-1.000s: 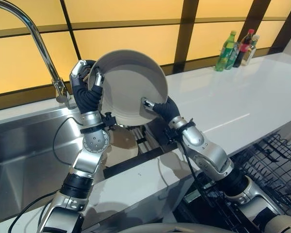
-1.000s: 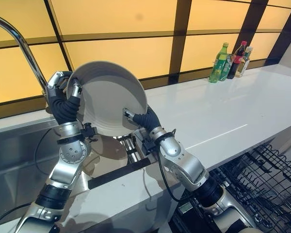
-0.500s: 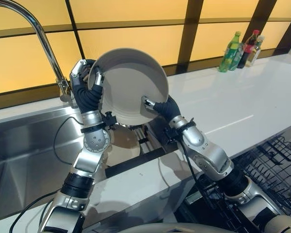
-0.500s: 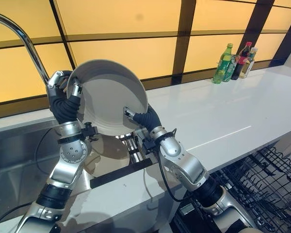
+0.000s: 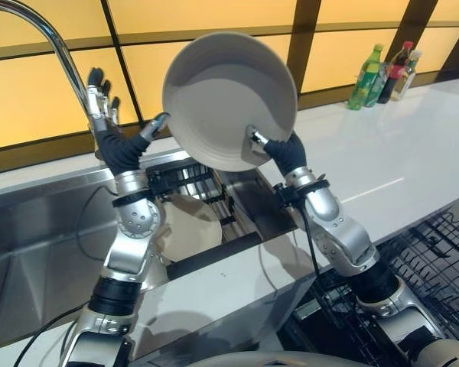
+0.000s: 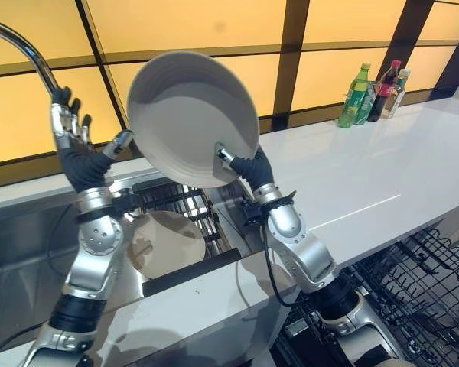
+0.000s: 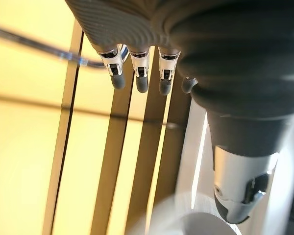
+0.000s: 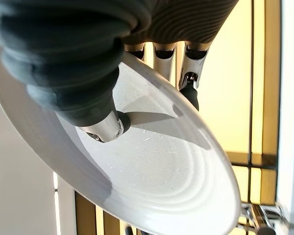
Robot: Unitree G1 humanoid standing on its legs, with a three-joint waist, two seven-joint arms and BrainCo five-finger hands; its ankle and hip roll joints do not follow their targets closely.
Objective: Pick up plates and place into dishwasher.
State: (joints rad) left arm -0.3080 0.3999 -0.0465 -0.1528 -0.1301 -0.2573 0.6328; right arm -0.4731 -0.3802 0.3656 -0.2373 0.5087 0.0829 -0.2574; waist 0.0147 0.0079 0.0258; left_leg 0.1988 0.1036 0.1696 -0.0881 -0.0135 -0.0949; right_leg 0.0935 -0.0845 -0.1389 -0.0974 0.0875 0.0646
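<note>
A large white plate (image 5: 229, 95) is held up on edge above the sink, its face toward me. My right hand (image 5: 284, 151) pinches its lower right rim, thumb (image 8: 104, 128) on the face and fingers (image 8: 189, 84) behind the rim. My left hand (image 5: 109, 134) stands open just left of the plate, fingers (image 7: 139, 73) straight and spread, its thumb close to the plate's left rim. A second white plate (image 5: 187, 233) stands tilted in a dark rack in the sink.
A curved steel faucet (image 5: 50, 38) rises behind my left hand. The steel sink (image 5: 38, 237) is at the left, the white counter (image 5: 382, 164) at the right with three bottles (image 5: 386, 73) at the back. A black dishwasher rack (image 5: 436, 256) sits open at lower right.
My left hand has let go of the plate and opened. My right hand has lifted the plate higher and to the right, uncovering the plate and rack in the sink.
</note>
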